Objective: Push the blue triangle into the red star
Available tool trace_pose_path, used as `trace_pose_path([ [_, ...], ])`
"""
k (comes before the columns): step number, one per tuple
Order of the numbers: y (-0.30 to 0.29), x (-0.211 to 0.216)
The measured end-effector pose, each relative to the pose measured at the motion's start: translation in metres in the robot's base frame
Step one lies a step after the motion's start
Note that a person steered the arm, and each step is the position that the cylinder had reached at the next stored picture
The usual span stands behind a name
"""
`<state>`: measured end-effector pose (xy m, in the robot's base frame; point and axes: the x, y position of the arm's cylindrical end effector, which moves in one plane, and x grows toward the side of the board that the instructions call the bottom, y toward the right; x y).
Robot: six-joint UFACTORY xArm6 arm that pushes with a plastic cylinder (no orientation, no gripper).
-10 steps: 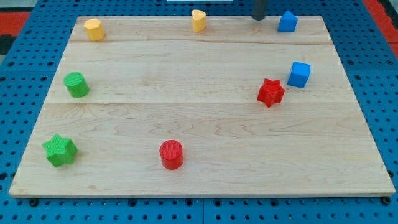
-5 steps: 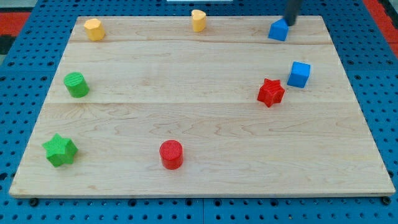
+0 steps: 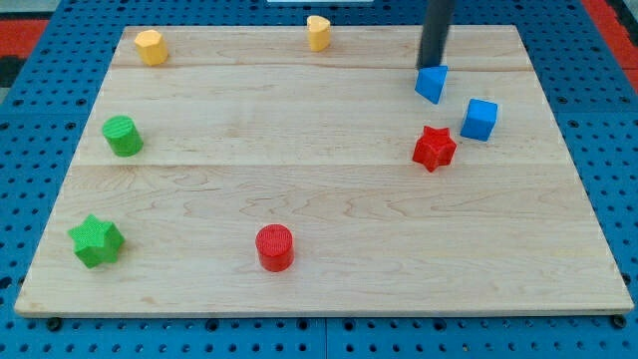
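Toward the view's top right: my tip [image 3: 432,66] rests against the top edge of the blue triangle [image 3: 431,84], touching it from the side away from the red star [image 3: 434,148].
Camera view, task blocks: the blue triangle lies above the red star, near it but with bare wood between them; the two do not touch.
Camera view, neighbours: a blue cube [image 3: 479,119] stands just beside the star, up and to the view's right of it (close enough to get clipped if the push drifts that way).
Camera view, other blocks: a yellow block [image 3: 150,47] at the top left, another yellow block [image 3: 317,32] at the top middle, a green cylinder [image 3: 122,136] at the left, a green star [image 3: 96,240] at the bottom left, a red cylinder [image 3: 274,247] at the bottom middle; all are well apart from the action.
Surface: the wooden surface [image 3: 319,199] is bare between triangle and star.
Pincer: none fitted on this arm, only the rod, so there is no opening or grasp to report.
Progress: as I judge it, the approach is done and the tip sits behind the triangle on nearly the right line. Contact with the star is not yet made.
Left to do: a short push toward the view's bottom, kept straight so the triangle does not pivot off the tip.
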<state>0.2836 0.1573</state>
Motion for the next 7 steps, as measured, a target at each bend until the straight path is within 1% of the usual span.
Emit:
trace_pose_path([
  [1,0.02,0.002],
  [2,-0.014,0.04],
  [3,-0.025,0.049],
  [4,-0.032,0.032],
  [5,-0.079,0.065],
  [6,-0.039,0.095],
  [7,-0.058,0.079],
])
